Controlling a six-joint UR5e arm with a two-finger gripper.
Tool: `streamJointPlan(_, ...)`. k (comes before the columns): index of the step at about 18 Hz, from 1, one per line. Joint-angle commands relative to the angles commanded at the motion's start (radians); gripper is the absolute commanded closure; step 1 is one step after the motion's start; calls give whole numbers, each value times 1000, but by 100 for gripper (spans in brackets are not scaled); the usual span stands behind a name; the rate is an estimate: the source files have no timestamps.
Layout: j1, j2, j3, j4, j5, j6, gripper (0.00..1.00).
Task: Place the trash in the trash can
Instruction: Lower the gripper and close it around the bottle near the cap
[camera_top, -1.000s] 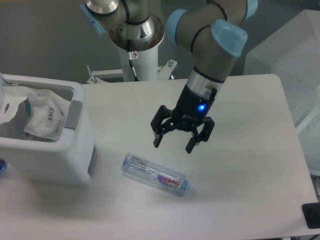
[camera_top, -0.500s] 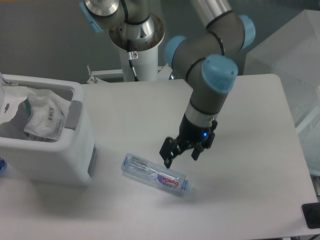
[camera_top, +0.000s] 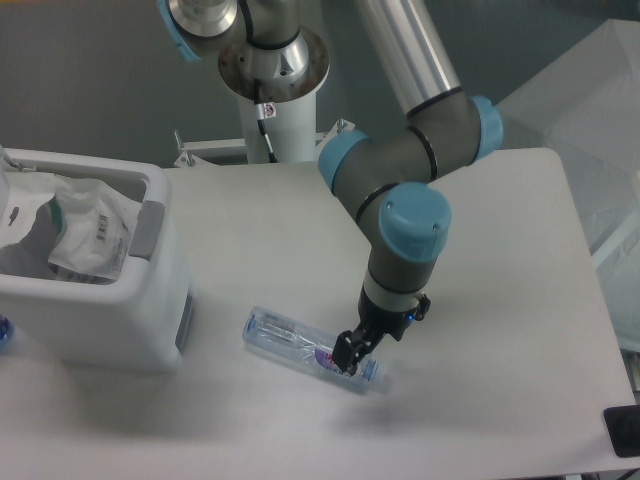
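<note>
- Since the earlier frames your gripper (camera_top: 347, 357) has dropped lower over the bottle (camera_top: 312, 349), near its labelled cap end
- Its fingers are spread, not pinching
- Bottle lies flat, well apart from the trash can (camera_top: 110, 300)
- Wrapper (camera_top: 85, 235) already sits inside, so only the bottle remains

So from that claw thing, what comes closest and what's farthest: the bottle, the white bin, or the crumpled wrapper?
1. Bottle: lying below the gripper, at its label end.
2. Trash can: off toward the picture's left edge of the table.
3. Wrapper: farther left still, already inside the can.
</note>
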Motion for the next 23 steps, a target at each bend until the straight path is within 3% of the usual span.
streamJointPlan(3, -5, -40, 43, -2, 41, -74, 0)
streamJointPlan(23, -35, -95, 20, 0, 88, -204, 0)
